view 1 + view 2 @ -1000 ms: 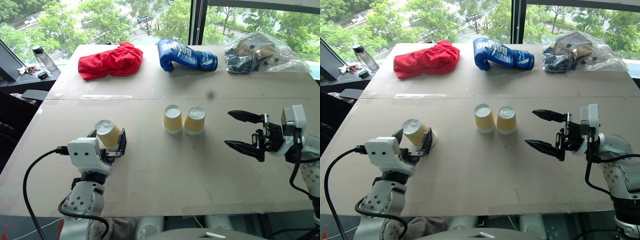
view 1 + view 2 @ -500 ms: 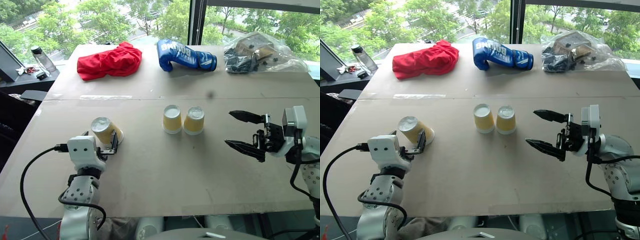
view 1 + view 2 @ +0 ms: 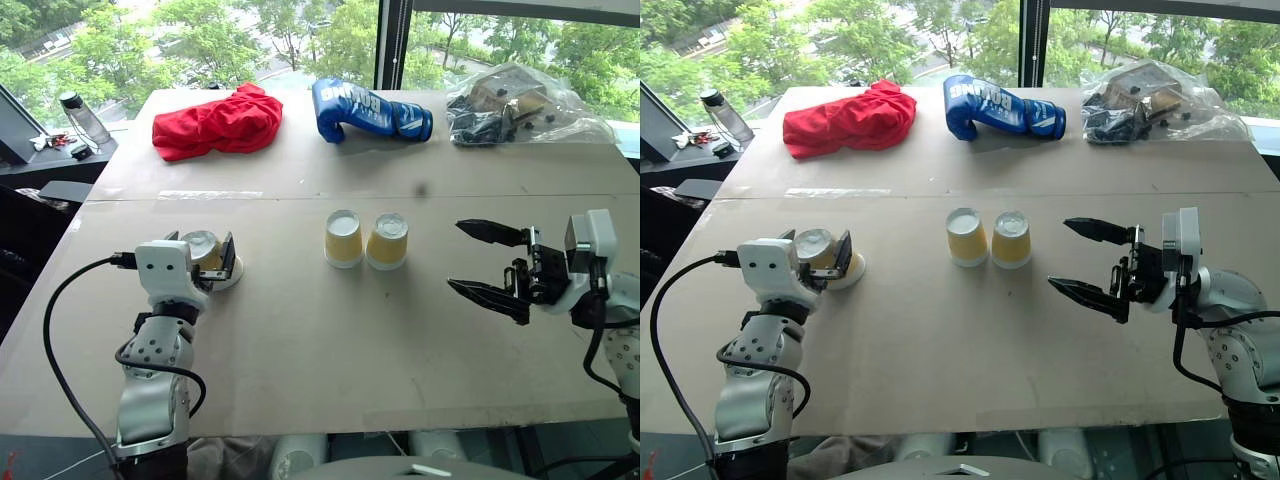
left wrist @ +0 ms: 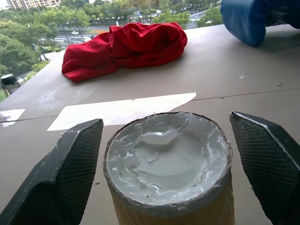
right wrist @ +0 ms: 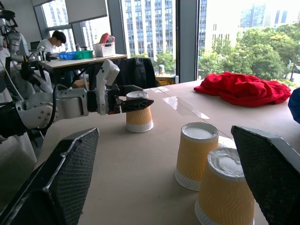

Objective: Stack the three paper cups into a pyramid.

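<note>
Standing inverted between the wide-open left gripper [image 4: 166,187], a cup [image 4: 168,164] shows daylight both sides.

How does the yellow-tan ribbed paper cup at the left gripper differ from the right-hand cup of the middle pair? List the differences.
1. The yellow-tan ribbed paper cup at the left gripper stands alone; the right-hand middle cup has a twin cup beside it.
2. The left gripper's open fingers flank the lone cup; nothing flanks the middle one.
Both stand upside down on the table.
</note>
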`<state>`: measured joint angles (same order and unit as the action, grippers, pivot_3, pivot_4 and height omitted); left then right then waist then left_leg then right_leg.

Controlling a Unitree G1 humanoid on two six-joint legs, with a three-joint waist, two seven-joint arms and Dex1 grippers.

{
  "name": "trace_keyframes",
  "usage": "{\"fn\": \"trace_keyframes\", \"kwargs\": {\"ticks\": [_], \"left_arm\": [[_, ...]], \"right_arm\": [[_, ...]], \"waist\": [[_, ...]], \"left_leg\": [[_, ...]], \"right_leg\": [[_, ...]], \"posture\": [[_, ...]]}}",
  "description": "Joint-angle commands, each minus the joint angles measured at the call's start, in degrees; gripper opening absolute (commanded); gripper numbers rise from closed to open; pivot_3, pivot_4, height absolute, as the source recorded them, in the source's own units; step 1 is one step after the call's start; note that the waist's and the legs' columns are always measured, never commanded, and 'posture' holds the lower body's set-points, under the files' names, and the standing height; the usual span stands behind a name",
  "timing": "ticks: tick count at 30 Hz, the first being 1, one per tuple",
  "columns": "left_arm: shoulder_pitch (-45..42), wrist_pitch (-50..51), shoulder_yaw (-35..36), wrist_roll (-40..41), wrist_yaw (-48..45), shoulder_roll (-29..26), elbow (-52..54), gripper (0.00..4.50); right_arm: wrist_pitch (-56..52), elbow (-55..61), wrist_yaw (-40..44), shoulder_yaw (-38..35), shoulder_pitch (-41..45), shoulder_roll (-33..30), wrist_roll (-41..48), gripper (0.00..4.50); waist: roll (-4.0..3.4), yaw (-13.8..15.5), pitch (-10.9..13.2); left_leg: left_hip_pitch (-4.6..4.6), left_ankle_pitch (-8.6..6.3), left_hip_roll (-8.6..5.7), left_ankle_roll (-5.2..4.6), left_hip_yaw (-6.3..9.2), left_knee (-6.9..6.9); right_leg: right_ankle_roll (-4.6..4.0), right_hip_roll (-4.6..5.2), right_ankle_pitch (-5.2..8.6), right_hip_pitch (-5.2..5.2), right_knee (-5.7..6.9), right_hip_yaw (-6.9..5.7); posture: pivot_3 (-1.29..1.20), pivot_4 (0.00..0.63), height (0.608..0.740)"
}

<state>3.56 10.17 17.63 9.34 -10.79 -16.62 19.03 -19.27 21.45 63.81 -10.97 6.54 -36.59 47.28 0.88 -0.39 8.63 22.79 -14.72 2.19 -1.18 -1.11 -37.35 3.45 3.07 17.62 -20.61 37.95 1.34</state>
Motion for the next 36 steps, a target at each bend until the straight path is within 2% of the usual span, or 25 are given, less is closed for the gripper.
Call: {"fn": "trace_keyframes", "kwargs": {"ticks": [1, 2, 4, 5, 27, 32, 36], "left_arm": [[-0.5, 0.27, -0.27, 0.47, 0.5, 0.27, 1.99, 3.91], [-0.34, 0.41, -0.49, 0.35, 0.62, 0.49, 2.28, 3.59], [0.16, 0.84, -0.91, -0.03, 0.9, 0.9, 2.92, 2.66], [0.36, 1.07, -1.07, -0.21, 1.06, 1.06, 3.13, 2.44], [-1.5, 1.04, -0.27, 0.24, 1.08, -0.3, 2.52, 2.44], [-11.81, 4.47, -0.68, 4.28, -2.23, -3.47, 2.12, 2.44], [-24.7, 11.5, -5.73, 10.34, -13.6, -10.0, -0.96, 2.44]], "right_arm": [[-0.27, 2.52, -0.67, -1.28, 0.26, -0.19, 1.48, 4.5], [-0.41, 2.69, -0.81, -1.29, 0.29, -0.2, 1.58, 4.5], [-0.73, 2.93, -1.1, -1.36, 0.47, -0.27, 1.89, 4.5], [-0.87, 3.02, -1.23, -1.34, 0.56, -0.29, 2.02, 4.5], [-1.63, 3.19, -0.74, -0.98, 0.62, -0.27, 2.59, 4.5], [-1.88, 3.26, -1.61, -2.17, 0.67, -0.74, 3.0, 4.5], [-1.32, 2.35, -2.6, -4.09, -0.01, -0.68, 3.01, 4.5]], "waist": [[0.0, 0.01, 0.0], [0.0, 0.0, 0.0], [0.0, 0.01, 0.0], [0.0, 0.01, 0.0], [0.0, 0.02, 0.0], [0.09, 0.99, 0.03], [0.11, 1.26, 0.05]], "left_leg": [[0.0, 0.0, 0.0, 0.0, 0.01, 0.0], [0.0, 0.0, 0.0, 0.0, 0.01, 0.01], [0.0, 0.0, 0.0, 0.0, 0.0, 0.01], [0.0, 0.0, 0.0, 0.0, 0.0, 0.0], [0.0, 0.0, -0.01, 0.0, 0.0, 0.01], [0.07, 0.01, -0.02, 0.01, 0.15, -0.02], [0.1, 0.01, -0.05, 0.01, 0.07, -0.03]], "right_leg": [[0.0, 0.0, 0.0, 0.0, 0.01, -0.01], [0.0, 0.0, 0.0, 0.0, 0.01, -0.01], [0.0, 0.01, 0.0, 0.0, 0.0, 0.0], [0.0, 0.01, 0.0, 0.0, 0.0, 0.0], [0.0, 0.02, 0.0, 0.0, 0.0, -0.01], [0.0, 0.0, 0.0, 0.0, 0.03, -0.17], [0.01, -0.02, 0.0, -0.02, 0.0, -0.12]], "posture": [[0.0, 0.15, 0.74], [0.0, 0.15, 0.74], [0.0, 0.15, 0.74], [0.0, 0.15, 0.74], [0.0, 0.15, 0.74], [0.0, 0.15, 0.74], [0.0, 0.15, 0.74]]}}
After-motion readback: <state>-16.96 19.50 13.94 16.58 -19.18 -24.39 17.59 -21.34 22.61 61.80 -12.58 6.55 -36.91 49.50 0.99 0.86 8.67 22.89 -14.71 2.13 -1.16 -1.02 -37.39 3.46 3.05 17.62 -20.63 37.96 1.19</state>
